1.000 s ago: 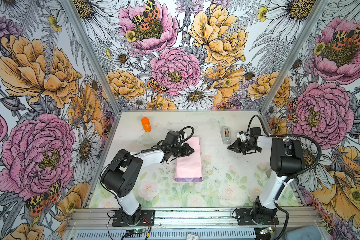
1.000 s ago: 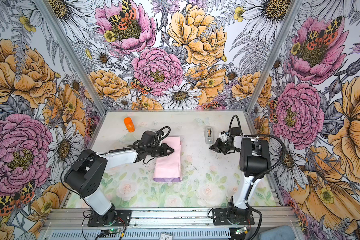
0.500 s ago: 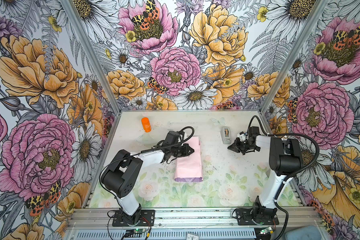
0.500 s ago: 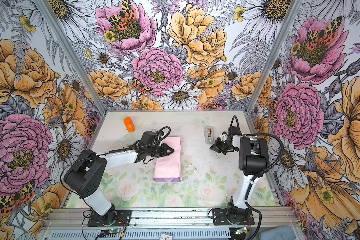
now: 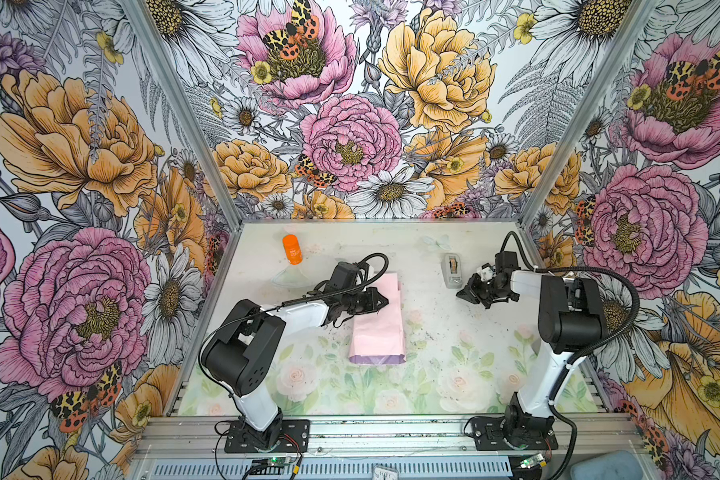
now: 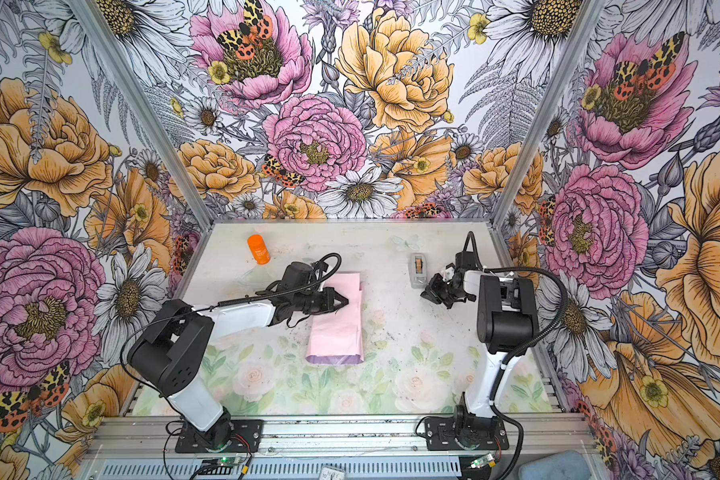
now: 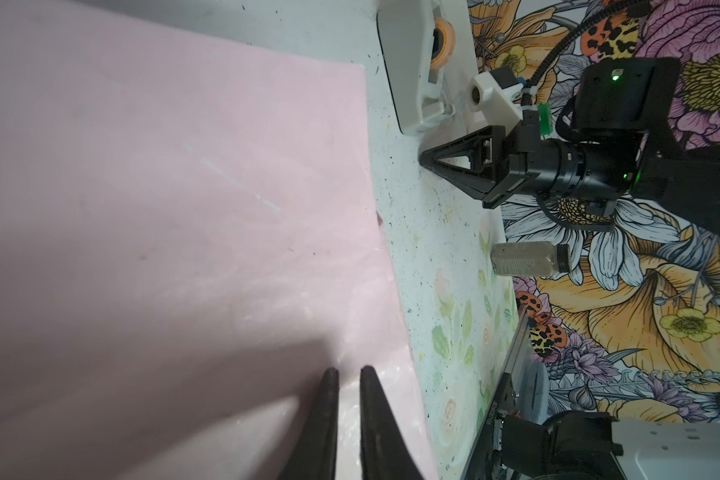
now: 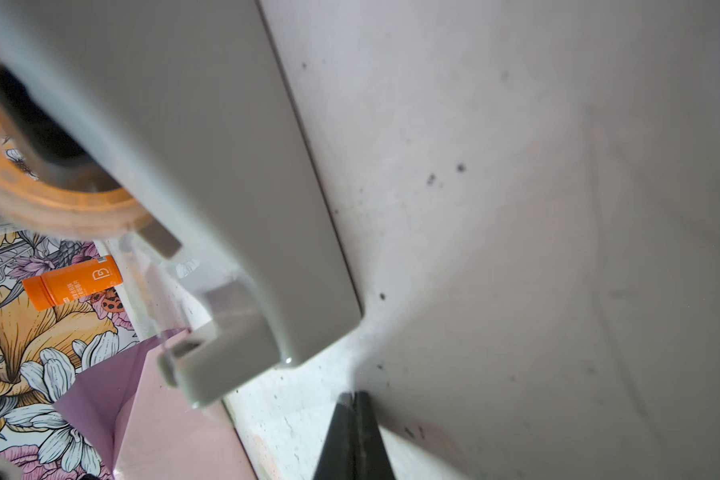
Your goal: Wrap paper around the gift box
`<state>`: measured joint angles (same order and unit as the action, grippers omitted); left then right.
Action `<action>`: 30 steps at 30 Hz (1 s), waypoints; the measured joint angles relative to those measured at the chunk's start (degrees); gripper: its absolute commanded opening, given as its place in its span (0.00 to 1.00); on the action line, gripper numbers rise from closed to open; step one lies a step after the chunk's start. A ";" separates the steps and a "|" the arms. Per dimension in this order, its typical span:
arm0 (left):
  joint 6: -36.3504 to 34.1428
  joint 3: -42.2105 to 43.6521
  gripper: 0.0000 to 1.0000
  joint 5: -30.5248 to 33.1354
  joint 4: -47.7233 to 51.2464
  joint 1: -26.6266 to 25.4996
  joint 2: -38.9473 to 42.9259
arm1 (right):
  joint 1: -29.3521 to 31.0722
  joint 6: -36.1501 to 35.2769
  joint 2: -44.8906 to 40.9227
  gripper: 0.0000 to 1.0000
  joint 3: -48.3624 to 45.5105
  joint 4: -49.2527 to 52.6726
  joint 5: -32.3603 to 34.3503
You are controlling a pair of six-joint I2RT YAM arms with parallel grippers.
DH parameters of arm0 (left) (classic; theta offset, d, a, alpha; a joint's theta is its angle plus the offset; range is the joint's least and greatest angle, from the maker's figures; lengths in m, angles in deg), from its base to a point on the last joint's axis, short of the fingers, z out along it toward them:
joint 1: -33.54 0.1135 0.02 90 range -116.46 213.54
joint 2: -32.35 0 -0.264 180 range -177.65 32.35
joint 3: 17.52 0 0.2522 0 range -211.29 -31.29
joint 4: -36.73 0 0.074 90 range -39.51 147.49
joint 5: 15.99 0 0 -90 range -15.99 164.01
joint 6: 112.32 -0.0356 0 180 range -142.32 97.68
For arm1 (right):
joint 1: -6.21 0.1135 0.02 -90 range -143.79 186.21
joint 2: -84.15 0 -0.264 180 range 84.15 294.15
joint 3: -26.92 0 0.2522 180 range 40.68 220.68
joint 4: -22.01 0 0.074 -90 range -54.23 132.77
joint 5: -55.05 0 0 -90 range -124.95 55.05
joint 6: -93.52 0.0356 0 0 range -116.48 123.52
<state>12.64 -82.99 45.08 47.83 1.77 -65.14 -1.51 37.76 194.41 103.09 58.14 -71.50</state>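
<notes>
Lying mid-surface in both top views, the paper (image 5: 378, 328) forms a long folded bundle, pale pink side up, with a lilac strip along its near end. We see the left gripper (image 5: 385, 300) over its far part, tips at the pink sheet, jaws a narrow gap apart. The right gripper (image 5: 460, 293), jaws pressed together, sits just beside the grey tape dispenser (image 5: 453, 270). An orange bottle (image 5: 292, 249) sits near the far left corner of the surface (image 5: 433, 365).
</notes>
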 measured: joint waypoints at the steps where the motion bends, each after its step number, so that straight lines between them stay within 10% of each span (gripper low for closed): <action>1: 0.00 0.00 0.15 0.00 0.00 0.00 0.02 | 0.00 0.35 -0.09 0.00 0.00 -0.04 0.37; 30: -0.02 0.39 0.15 0.37 0.00 -0.04 0.44 | 0.35 0.52 -5.66 0.00 -3.89 1.38 7.04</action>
<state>12.61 -82.59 45.45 47.83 1.73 -64.71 -1.16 38.28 188.75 99.20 59.52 -64.46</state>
